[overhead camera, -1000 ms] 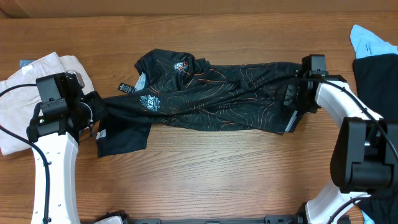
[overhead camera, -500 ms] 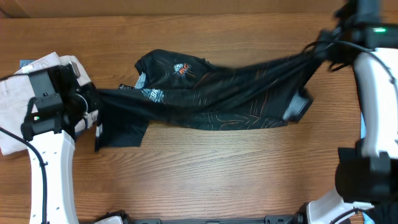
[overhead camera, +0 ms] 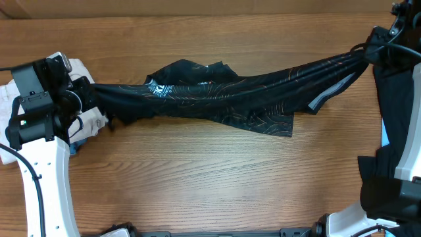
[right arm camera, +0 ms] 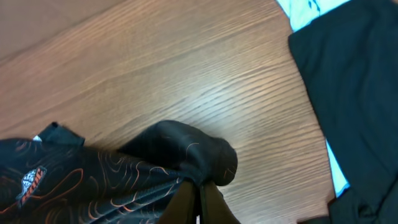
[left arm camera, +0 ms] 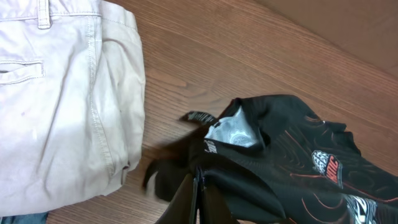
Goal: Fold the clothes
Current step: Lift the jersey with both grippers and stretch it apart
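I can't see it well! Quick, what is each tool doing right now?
Left tool: shut on the black garment.
Right tool: shut on the same black garment.

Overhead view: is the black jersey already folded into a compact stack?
No, the black jersey is stretched out in one long band across the wooden table.

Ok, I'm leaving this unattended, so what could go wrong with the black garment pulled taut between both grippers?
The black garment is bunched and twisted, so it may land creased. The left gripper pinches it right beside the beige trousers and could drag them. The right gripper holds it near a dark cloth, which might snag.
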